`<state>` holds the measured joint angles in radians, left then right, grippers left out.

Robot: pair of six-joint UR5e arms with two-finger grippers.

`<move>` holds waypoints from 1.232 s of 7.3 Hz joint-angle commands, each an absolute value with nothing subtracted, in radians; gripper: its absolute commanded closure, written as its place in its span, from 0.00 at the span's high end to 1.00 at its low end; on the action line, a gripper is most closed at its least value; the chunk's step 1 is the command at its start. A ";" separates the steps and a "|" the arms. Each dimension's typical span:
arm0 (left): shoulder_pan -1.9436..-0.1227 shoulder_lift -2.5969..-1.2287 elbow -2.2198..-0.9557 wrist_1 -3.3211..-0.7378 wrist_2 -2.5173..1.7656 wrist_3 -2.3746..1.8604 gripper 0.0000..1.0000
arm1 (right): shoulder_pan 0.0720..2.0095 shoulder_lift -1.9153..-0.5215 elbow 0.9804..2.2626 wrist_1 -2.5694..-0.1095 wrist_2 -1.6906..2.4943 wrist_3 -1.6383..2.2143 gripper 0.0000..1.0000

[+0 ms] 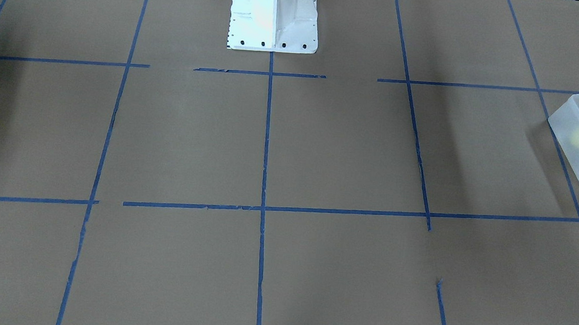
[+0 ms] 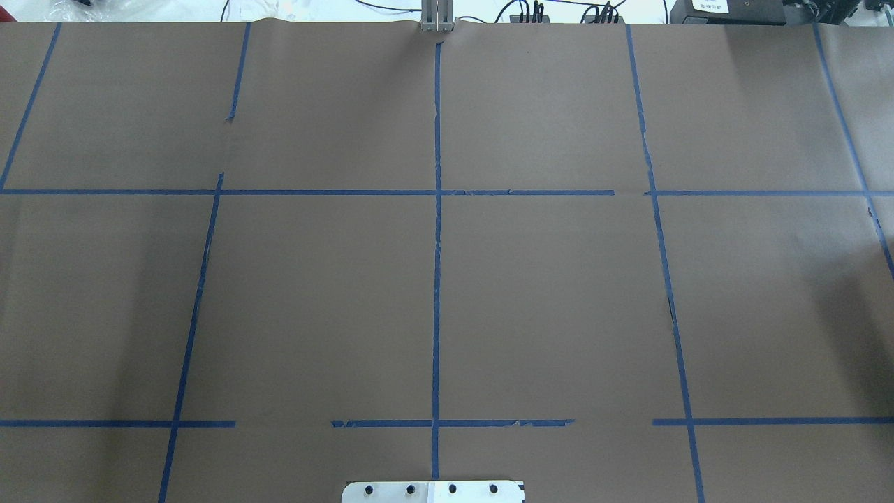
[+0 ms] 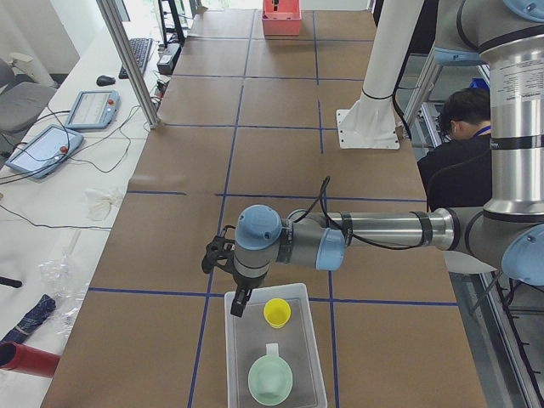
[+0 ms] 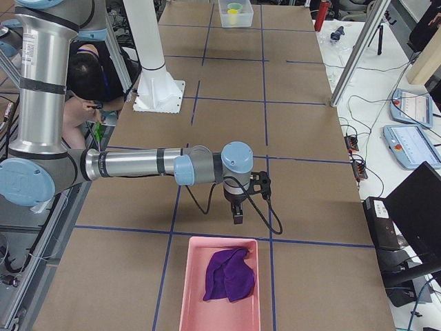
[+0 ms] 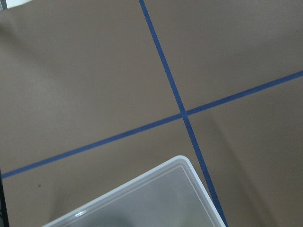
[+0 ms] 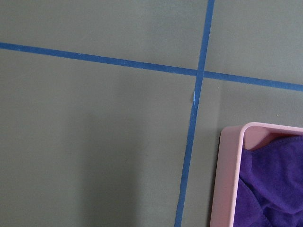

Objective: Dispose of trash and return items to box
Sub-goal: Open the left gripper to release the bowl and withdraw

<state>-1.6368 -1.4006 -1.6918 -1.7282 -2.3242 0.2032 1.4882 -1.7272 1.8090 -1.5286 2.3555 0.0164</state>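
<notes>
- While the left gripper hangs over the box corner, finger spread impossible to tell, the yellow cup sits inside with a green cup.
- I'd lift straight up, clear of the wall.
- Then the right gripper, equally unclear, hovers just short of the pink tray holding purple cloth.
- No legible writing.

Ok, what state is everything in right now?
Yellow cup: in the box, upright.
Green cup: in the box, mouth up.
Box: open, no lid.
Purple cloth: crumpled in the pink tray.
Left claw: by the box corner, grip unclear.
Right claw: near the tray, grip unclear.
</notes>
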 commanded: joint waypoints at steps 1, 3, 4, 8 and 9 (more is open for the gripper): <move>-1.571 -1.374 -1.687 -1.689 -2.336 0.196 1.00 | 1.494 -1.761 1.869 -1.560 2.372 0.015 1.00; -1.562 -1.361 -1.767 -1.647 -2.341 0.201 1.00 | 1.541 -1.801 1.914 -1.565 2.372 0.015 1.00; -1.563 -1.367 -1.814 -1.646 -2.344 0.206 1.00 | 1.545 -1.819 1.914 -1.560 2.370 0.012 1.00; -1.575 -1.367 -1.799 -1.635 -2.344 0.207 1.00 | 1.543 -1.842 1.910 -1.551 2.370 0.009 1.00; -1.575 -1.358 -1.808 -1.640 -2.342 0.207 1.00 | 1.543 -1.842 1.904 -1.551 2.370 0.009 1.00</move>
<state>-1.5722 -1.3654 -1.7988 -1.6371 -2.3436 0.2067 1.5434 -1.8409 1.9095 -1.5509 2.3700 0.0093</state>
